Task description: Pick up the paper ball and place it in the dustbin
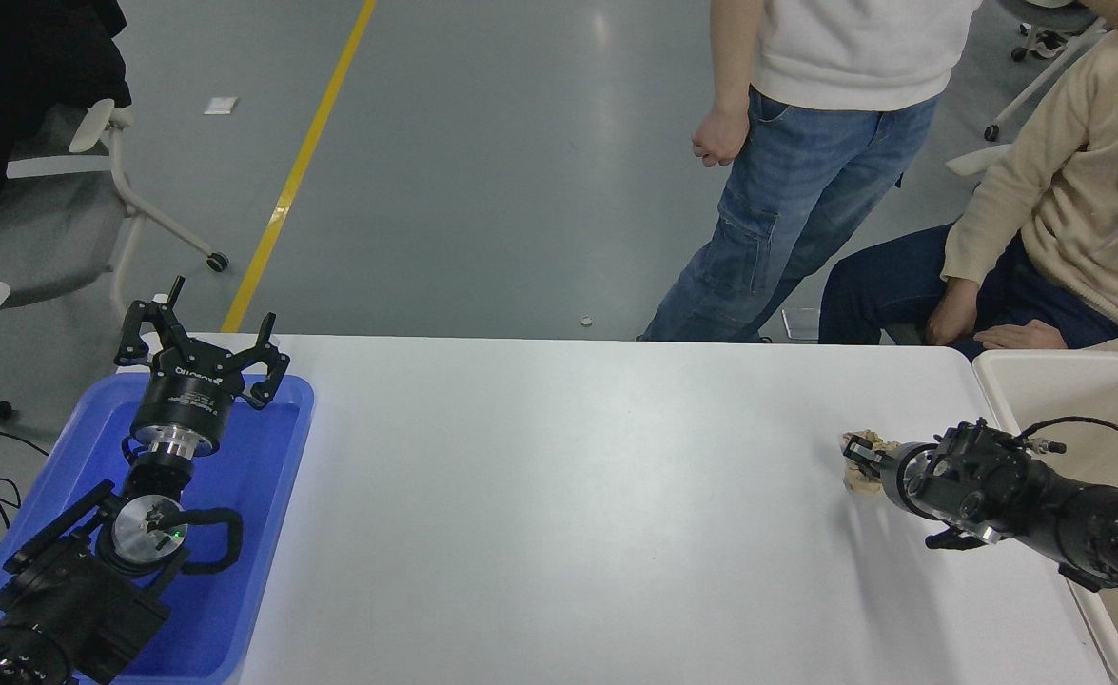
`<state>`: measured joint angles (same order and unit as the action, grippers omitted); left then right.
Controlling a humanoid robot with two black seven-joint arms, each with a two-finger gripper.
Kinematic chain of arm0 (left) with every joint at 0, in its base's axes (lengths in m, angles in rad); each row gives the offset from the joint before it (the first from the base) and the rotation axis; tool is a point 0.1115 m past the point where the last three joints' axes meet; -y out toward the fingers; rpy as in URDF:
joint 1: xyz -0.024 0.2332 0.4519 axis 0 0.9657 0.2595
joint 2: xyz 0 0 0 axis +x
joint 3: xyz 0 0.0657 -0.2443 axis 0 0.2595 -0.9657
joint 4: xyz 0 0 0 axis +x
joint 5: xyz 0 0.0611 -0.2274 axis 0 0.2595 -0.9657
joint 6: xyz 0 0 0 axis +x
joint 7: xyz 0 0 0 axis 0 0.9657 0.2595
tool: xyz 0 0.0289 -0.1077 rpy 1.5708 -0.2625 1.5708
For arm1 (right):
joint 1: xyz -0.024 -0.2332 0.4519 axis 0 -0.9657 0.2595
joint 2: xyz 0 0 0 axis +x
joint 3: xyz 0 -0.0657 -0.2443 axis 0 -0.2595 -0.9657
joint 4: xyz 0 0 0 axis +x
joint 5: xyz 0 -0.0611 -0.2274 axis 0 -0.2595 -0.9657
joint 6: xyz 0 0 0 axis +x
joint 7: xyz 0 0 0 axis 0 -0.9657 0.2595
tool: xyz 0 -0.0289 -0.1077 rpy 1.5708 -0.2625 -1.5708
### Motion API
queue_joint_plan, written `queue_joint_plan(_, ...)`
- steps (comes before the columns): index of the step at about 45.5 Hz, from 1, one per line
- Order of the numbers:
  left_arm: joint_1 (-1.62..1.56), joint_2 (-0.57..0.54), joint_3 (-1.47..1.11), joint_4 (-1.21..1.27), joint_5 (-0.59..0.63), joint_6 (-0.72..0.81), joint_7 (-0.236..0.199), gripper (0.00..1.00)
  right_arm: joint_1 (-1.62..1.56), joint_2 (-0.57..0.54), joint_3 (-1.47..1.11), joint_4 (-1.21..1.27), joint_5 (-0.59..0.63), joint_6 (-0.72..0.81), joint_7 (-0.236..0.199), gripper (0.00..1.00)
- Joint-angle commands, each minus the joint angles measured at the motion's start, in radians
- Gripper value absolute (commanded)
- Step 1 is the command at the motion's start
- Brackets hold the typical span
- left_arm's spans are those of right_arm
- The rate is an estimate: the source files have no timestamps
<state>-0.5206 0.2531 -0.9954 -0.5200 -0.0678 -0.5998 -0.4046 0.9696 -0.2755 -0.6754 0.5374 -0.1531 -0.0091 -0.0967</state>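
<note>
I have the right gripper (861, 462) clamped on the paper ball (865, 473), ready to carry it to the dustbin (996, 373) just beside.

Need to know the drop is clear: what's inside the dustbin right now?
Only part of the dustbin shows at the right edge. Its visible far inner wall and floor look bare. The right arm crosses its near part and hides the rest, the right tool at the paper ball.
</note>
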Motion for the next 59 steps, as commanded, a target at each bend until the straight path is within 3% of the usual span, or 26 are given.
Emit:
queue_joint_plan(1,-0.001,0.0,0.0,0.0,-0.001,0.0,0.0,1.0,0.099,-0.085,-0.026,0.133,0.018,0.004,0.0,0.0)
queue_joint_plan(10,0.001,0.0,0.0,0.0,0.0,-0.001,0.001,1.0,0.308,-0.157,-0.209,0.38,-0.002,0.027,0.006,0.0)
queue_joint_plan(20,-0.001,0.0,0.001,0.0,0.0,-0.002,0.001,1.0,0.676,-0.149,-0.486,0.687,-0.118,0.227,0.017,0.0)
queue_joint_plan(28,-0.001,0.002,0.001,-0.002,0.0,-0.002,0.001,1.0,0.885,-0.156,-0.494,0.799,-0.154,0.489,0.017,0.0)
queue_joint_plan(36,-0.001,0.0,0.001,-0.002,0.0,-0.002,0.001,1.0,1.11,-0.154,-0.512,0.921,-0.164,0.65,0.017,0.0)
queue_joint_plan(59,0.001,0.0,0.001,0.0,0.0,-0.002,0.001,1.0,1.563,-0.182,-0.523,1.006,-0.171,0.795,0.017,0.0)
